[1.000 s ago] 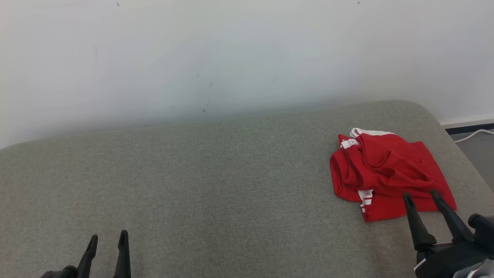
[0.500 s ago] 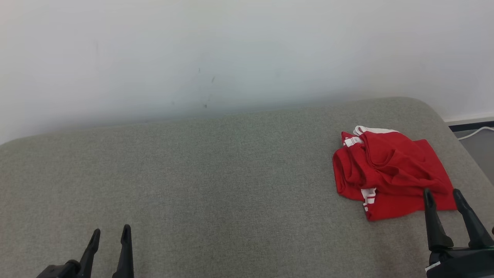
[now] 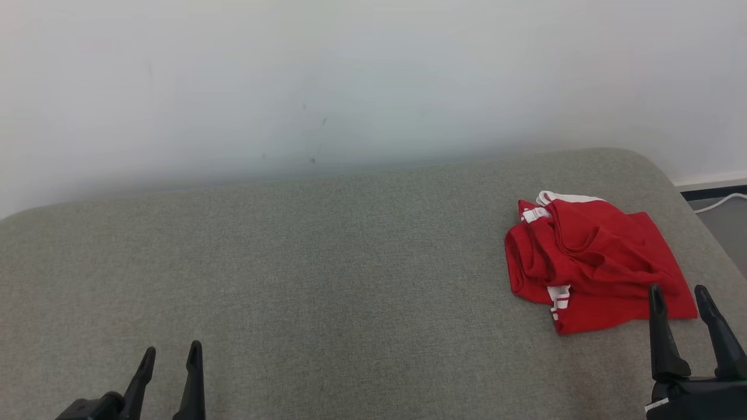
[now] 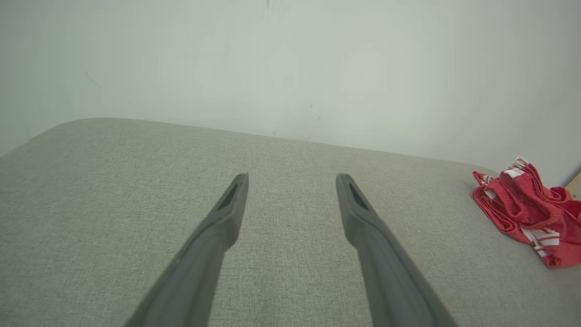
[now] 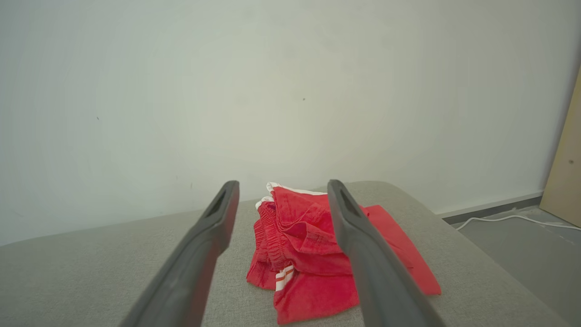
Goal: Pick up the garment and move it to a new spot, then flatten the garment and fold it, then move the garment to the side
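Note:
A red garment (image 3: 589, 262) with white stripes lies loosely folded on the right part of the grey cushioned surface (image 3: 321, 262). It also appears at the right edge of the left wrist view as the garment (image 4: 531, 211), and ahead of the fingers in the right wrist view as the garment (image 5: 313, 250). My right gripper (image 3: 680, 294) is open at the lower right, just in front of the garment's near edge, nothing held. My left gripper (image 3: 170, 353) is open at the lower left, far from the garment, its fingers (image 4: 227, 218) over bare fabric.
A pale wall (image 3: 350, 81) rises behind the surface. The cushion's rounded right end drops to a grey floor (image 5: 513, 240) with a white cable (image 5: 504, 219) and a beige panel (image 5: 565, 168).
The right gripper has moved to the right and risen slightly. The head camera shifted slightly. The garment lies as before.

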{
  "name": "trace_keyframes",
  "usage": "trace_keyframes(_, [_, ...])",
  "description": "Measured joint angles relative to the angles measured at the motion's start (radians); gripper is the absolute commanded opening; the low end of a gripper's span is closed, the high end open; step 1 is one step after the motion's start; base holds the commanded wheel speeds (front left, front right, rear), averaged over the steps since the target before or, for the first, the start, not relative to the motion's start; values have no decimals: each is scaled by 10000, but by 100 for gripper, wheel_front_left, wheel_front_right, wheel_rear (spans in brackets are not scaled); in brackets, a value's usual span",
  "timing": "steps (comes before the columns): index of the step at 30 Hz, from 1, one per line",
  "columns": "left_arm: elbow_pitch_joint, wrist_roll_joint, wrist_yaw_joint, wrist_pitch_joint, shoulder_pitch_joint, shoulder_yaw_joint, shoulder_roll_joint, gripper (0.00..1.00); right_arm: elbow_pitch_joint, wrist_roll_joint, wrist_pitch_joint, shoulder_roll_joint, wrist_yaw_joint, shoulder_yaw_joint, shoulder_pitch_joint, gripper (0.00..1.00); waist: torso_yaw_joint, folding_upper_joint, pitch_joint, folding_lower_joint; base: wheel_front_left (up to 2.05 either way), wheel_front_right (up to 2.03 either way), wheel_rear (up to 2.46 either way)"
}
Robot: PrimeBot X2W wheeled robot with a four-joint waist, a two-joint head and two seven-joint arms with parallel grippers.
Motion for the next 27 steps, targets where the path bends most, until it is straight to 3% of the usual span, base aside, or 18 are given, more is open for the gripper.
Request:
trace_keyframes(20, [-215, 86, 0, 408, 59, 98, -38, 100, -309, -420, 0, 282, 0, -270, 186, 100, -74, 0, 49, 0, 0, 0, 0])
trace_keyframes(21, [-217, 88, 0, 414, 59, 98, -38, 0, -322, -437, 0, 286, 0, -284, 187, 0, -71, 0, 53, 0, 0, 0, 0])
trace_keyframes(27, [360, 50, -12, 410, 288, -36, -316, 0, 267, -460, 17, 759, 12, -58, 428, 0, -71, 0, 56, -1, 0, 0, 0])
